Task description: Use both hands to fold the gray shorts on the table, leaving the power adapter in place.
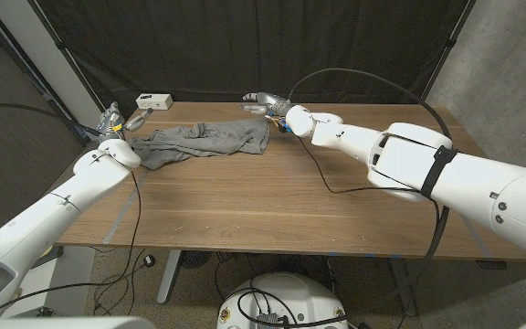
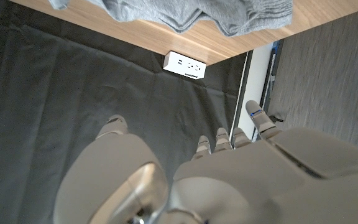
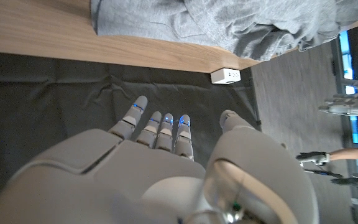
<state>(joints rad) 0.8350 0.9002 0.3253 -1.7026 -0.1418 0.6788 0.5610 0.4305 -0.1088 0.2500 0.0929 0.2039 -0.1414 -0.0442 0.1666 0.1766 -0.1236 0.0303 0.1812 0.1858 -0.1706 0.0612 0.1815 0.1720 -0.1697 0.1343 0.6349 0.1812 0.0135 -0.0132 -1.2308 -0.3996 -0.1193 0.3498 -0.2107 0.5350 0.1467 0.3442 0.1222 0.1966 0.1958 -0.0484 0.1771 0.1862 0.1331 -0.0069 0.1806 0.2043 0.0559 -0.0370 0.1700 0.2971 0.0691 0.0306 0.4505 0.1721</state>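
Along the table's (image 1: pixel 272 196) far edge, toward its left corner, the shorts (image 1: pixel 204 142) are lying crumpled with their long axis running parallel to that edge, and the adapter (image 1: pixel 154 100) is sitting just beyond them near the corner. Each hand is hovering at one end, the left hand (image 1: pixel 117 121) just off the left end, the right hand (image 1: pixel 270 104) at the right end by the far edge. Both are reaching with fingers spread and holding nothing, so neither looks clearly nearer.

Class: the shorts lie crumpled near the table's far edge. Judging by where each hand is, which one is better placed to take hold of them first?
Probably the left hand: it hovers open right by the left end of the shorts. The right hand, also open, hangs past their far corner.
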